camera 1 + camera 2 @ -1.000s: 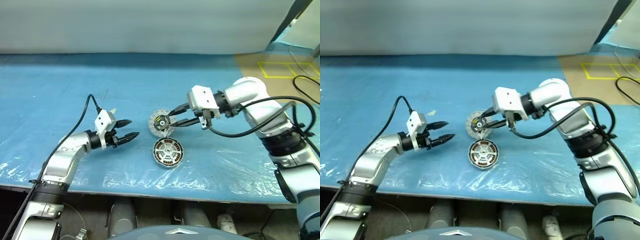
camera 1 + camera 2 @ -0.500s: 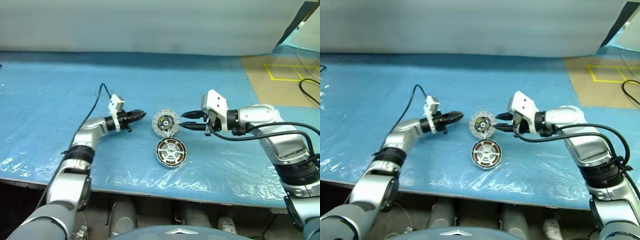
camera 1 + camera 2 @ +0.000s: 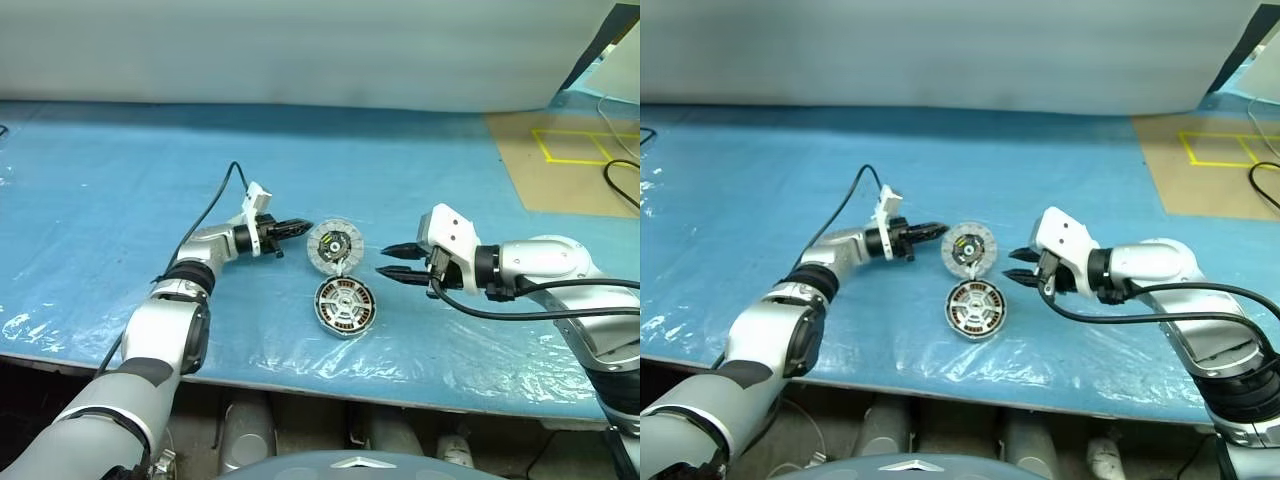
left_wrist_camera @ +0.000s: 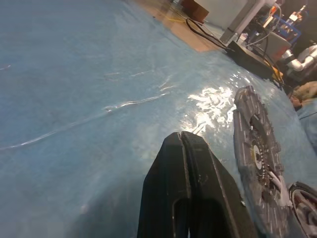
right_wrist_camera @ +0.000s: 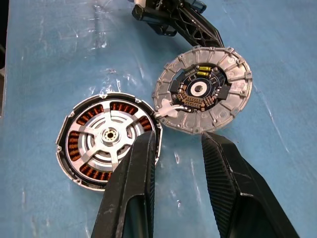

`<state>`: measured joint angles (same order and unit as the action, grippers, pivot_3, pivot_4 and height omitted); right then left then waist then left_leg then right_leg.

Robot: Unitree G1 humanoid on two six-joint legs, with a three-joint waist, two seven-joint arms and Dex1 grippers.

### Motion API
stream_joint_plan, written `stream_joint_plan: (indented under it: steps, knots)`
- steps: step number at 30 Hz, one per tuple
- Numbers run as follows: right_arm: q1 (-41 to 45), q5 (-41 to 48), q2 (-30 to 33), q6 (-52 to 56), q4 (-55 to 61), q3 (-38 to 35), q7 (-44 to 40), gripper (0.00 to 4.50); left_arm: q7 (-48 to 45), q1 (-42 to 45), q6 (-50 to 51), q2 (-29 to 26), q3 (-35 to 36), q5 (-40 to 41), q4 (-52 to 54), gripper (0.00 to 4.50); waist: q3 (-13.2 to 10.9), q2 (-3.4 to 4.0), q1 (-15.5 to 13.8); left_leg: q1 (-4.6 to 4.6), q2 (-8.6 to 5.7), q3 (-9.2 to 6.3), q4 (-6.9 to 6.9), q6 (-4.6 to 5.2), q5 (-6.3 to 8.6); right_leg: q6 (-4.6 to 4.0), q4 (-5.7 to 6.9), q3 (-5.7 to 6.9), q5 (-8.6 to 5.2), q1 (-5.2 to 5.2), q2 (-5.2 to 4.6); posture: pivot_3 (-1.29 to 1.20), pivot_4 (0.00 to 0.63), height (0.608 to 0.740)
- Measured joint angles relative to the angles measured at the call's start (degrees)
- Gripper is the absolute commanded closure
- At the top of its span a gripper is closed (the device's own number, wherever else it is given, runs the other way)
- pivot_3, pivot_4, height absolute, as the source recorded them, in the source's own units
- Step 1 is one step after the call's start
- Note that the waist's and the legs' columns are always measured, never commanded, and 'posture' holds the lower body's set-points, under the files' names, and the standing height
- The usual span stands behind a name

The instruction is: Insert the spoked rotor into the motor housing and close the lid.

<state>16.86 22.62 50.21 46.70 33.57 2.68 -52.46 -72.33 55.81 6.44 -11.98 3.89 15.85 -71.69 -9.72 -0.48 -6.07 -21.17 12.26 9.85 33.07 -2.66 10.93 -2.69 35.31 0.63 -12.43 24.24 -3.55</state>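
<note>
**Rotor seated in housing; lid lies uncovered beside it**

You will find the motor housing [image 5: 109,141] flat on the blue plastic-covered tabletop [image 3: 120,180], its ring of copper windings visible around the rim. The spoked rotor [image 5: 106,135] sits inside it, silver spokes and hub facing up, centred within the windings.

The lid [image 5: 202,89] lies just beyond the housing, on the side away from the robot. It rests face up, showing its dark centre with yellow-green marks and its pale segmented rim. In the right wrist view its edge touches or slightly overlaps the housing rim, where a small white piece [image 5: 167,112] sits at the junction. The lid does not cover the housing.

Your left end effector [image 3: 296,227] points level toward the lid from the robot's left, its two black fingers pressed together, tip just beside the lid's rim. Whether the tip touches the rim cannot be told. It holds nothing.

Your right end effector [image 3: 398,262] sits to the robot's right of both discs, fingers spread apart and empty, pointing toward them. In its wrist view the fingers [image 5: 132,188] frame the gap between housing and lid, clear of both.

A yellow taped outline [image 3: 578,147] marks the brown patch at the tabletop's far right corner.
</note>
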Motion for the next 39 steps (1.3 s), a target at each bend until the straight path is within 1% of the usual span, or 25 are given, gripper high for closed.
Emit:
stream_joint_plan:
  steps: [7,13,16,22,27,30,33,35,36,39]
  knots:
    - [-3.55,1.37,1.93,3.27,3.82,-4.36,2.48,2.98,0.09,2.61,1.64,3.85,0.86,-2.48,-2.79,4.46,-0.02,-0.04,-0.02,-0.06,-0.02,-0.06,-0.09,0.01,0.00,0.19,-0.28,0.03,0.11,-0.05,0.00,0.00,0.150,0.740]
    - [-4.54,2.16,2.51,3.97,4.91,-4.50,3.82,2.98,-1.37,3.97,1.78,5.76,2.13,-3.29,-2.85,4.46,-0.03,-0.04,0.05,-0.05,-0.04,-0.06,-0.14,0.02,0.00,0.23,-0.43,0.03,0.14,-0.10,-0.01,0.00,0.150,0.740]
    - [-4.79,1.89,3.50,3.66,4.91,-4.49,4.17,2.98,-4.45,4.29,1.51,6.36,1.81,-4.33,-2.83,4.46,-0.03,-0.05,-0.01,-0.05,-0.07,-0.06,-0.21,0.02,-0.01,0.23,-0.46,0.03,0.14,-0.10,-0.02,0.00,0.150,0.740]
    - [-4.84,1.53,4.14,2.44,4.91,-4.46,4.58,2.98,-12.01,4.38,-0.20,8.02,-1.26,-7.35,-2.16,4.46,-0.03,-0.06,-0.01,-0.03,-0.16,-0.06,-0.31,0.07,-0.01,0.23,-0.50,0.05,0.14,-0.10,-0.14,0.00,0.150,0.740]
    - [-4.84,1.45,4.18,1.91,4.87,-4.21,4.98,2.98,-17.88,4.84,-1.60,9.09,-2.65,-8.19,-0.33,4.46,-0.04,-0.06,0.00,-0.02,-0.40,-0.05,-0.40,0.27,-0.01,0.23,-0.50,0.12,0.14,-0.10,-0.45,0.00,0.150,0.740]
    - [-4.82,1.44,4.16,1.54,4.67,-4.13,5.07,2.98,-19.12,4.72,-1.66,9.32,-5.90,-7.43,2.69,4.46,-0.05,-0.06,-0.02,-0.04,-0.45,-0.04,-0.43,0.35,-0.03,0.23,-0.49,0.16,0.14,-0.10,-0.68,0.00,0.150,0.740]
    - [-4.71,1.44,4.15,1.16,4.36,-4.03,4.98,2.98,-19.42,2.99,-1.39,8.62,-11.53,-3.70,9.15,4.46,-0.04,-0.06,-0.04,-0.04,-0.45,-0.03,-0.44,0.39,-0.05,0.23,-0.49,0.15,0.14,-0.10,-0.77,0.00,0.150,0.740]
    - [-4.58,1.54,4.18,0.81,4.02,-3.98,4.49,2.98,-19.45,-0.65,-0.46,6.21,-17.81,0.29,16.38,4.46,-0.04,-0.06,0.13,0.01,-0.43,-0.02,-0.52,0.40,-0.05,0.23,-0.48,0.16,0.13,-0.10,-0.75,0.00,0.150,0.740]
    - [-4.54,1.55,4.25,0.45,3.62,-3.97,4.02,2.98,-19.55,-3.33,0.18,4.04,-21.95,2.77,20.81,4.46,-0.05,-0.05,0.22,0.02,-0.42,-0.02,-0.57,0.40,-0.04,0.24,-0.48,0.18,0.13,-0.09,-0.73,0.00,0.150,0.740]
    - [-4.08,1.26,4.55,-0.78,1.85,-3.62,3.12,2.98,-19.76,-7.85,1.64,-1.16,-29.21,7.75,28.50,4.46,-0.06,-0.03,0.18,-0.01,-0.41,-0.01,-0.61,0.42,-0.06,0.26,-0.46,0.27,0.11,-0.06,-0.71,0.00,0.150,0.740]
